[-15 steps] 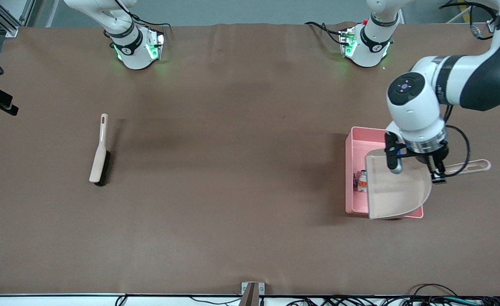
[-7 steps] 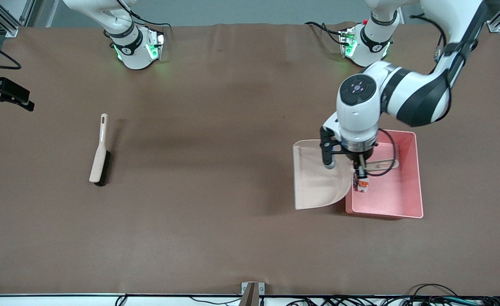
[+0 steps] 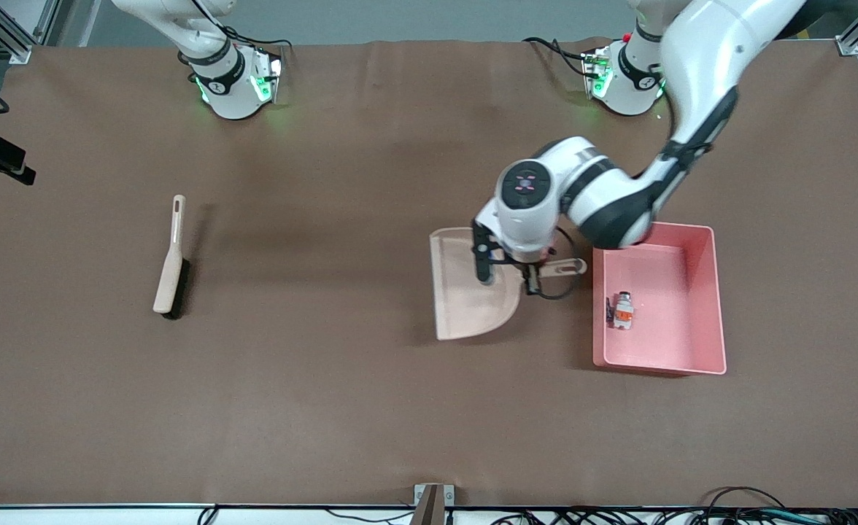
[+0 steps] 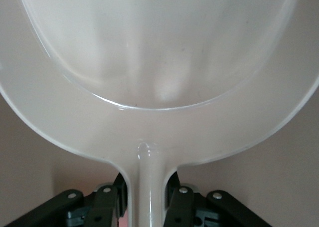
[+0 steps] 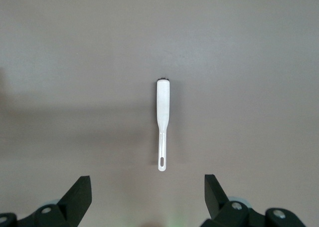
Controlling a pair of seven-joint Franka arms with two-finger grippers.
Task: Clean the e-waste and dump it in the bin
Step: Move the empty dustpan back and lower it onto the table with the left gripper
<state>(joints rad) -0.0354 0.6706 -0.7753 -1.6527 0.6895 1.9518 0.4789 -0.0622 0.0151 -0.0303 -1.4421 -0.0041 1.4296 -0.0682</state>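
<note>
The e-waste lies in the pink bin (image 3: 700, 240): a white-grey block with orange marks (image 3: 624, 309) and a dark piece (image 3: 609, 309) beside it, close to the wall on the right arm's side. My left gripper (image 3: 524, 274) is shut on the handle (image 4: 148, 187) of the beige dustpan (image 3: 469, 292). It holds the dustpan low over the table, beside the bin on the right arm's side. The pan's scoop (image 4: 159, 47) looks empty. My right gripper (image 5: 148, 189) is open and empty, high above the brush (image 5: 163, 107).
A beige brush with dark bristles (image 3: 171, 261) lies on the brown table toward the right arm's end. Both arm bases stand along the table edge farthest from the front camera. Cables run along the edge nearest the camera.
My left gripper has carried the dustpan off the bin toward the middle of the table. The two e-waste parts have stayed in the bin. The brush has not moved.
</note>
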